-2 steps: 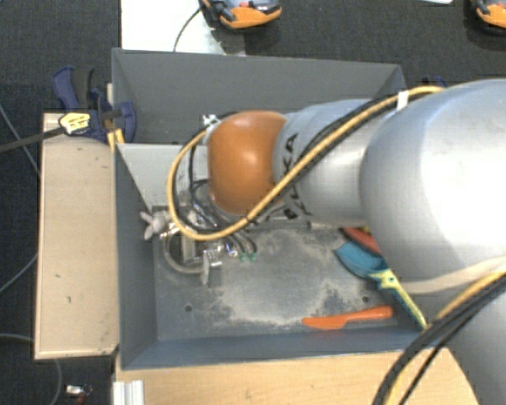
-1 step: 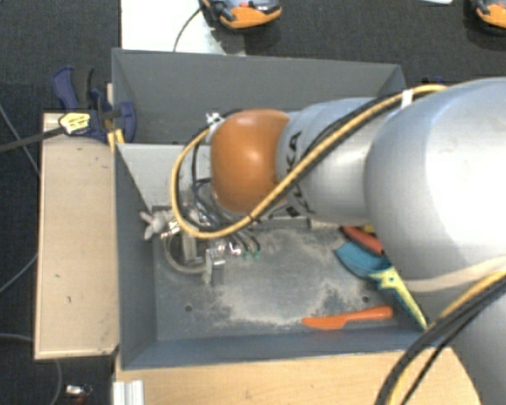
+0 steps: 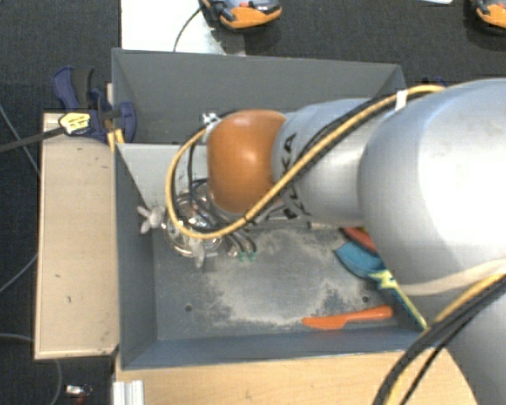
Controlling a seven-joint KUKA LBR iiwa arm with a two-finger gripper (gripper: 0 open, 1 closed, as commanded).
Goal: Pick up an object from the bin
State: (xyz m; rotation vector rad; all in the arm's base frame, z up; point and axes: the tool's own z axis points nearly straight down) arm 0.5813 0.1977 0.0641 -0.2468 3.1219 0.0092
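Down at the left end of the grey bin, the gripper hangs low over the floor, close to the left wall and near the corner where that wall meets the back one. Whether it is spread or closed cannot be told, since the orange cover on the wrist and a loop of yellow cable hide much of it, and nothing can be seen held in it.

A small white, star-like thing lies just beside the gripper, against the foot of the left wall. A tiny green bit lies on the floor near its right side.

The room to its left is tight. The middle of the floor and the front left corner are bare and dusty, so that side is open.

The other things lie well apart from the gripper, at the right. A long flat orange tool rests along the foot of the front wall. A blue thing shows partly from under the silver arm, and a second orange piece touches its upper edge.

Black letters stand on the arm just behind the orange cover. The cable crosses them and they cannot be read whole.
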